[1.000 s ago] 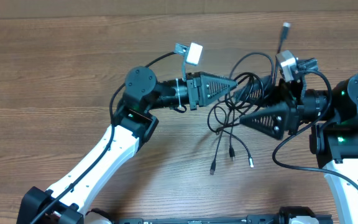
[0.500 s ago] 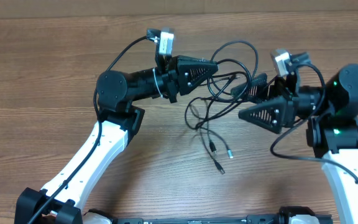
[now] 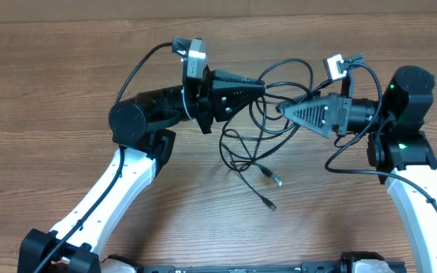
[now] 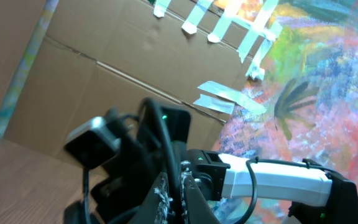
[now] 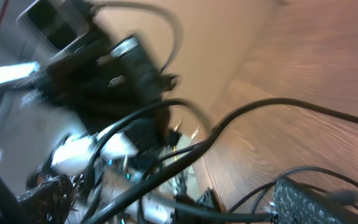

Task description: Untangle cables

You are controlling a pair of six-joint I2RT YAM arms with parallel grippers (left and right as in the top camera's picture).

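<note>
Desk point(image 3: 51, 68): bare brown wood, carrying both arms and the trailing ends of the cords.
Left arm point(image 3: 139, 117): in the second before this frame it swung up and back toward the far edge, and its wrist rolled over.
Right arm point(image 3: 404, 98): it has shifted little, but its wrist has turned, so its two fingers now stack as one wedge from overhead.
Cables point(image 3: 262, 125): a loose black snarl strung mid-desk between the two arms, hauled up and leftward since a second ago. The loops look more drawn out, which suggests the knot is loosening but is not yet parted.
Left tool point(image 3: 262, 85): pressed together on the cables at the snarl's upper left edge.
Right tool point(image 3: 282, 111): fingers spread wide, its tip in among the cords and gripping nothing.
Silver-tipped plug point(image 3: 278, 180): dragged up the desk; it now lies just right of the strands.
Black plug point(image 3: 270, 205): nearest the front edge, apart from the silver one.
</note>
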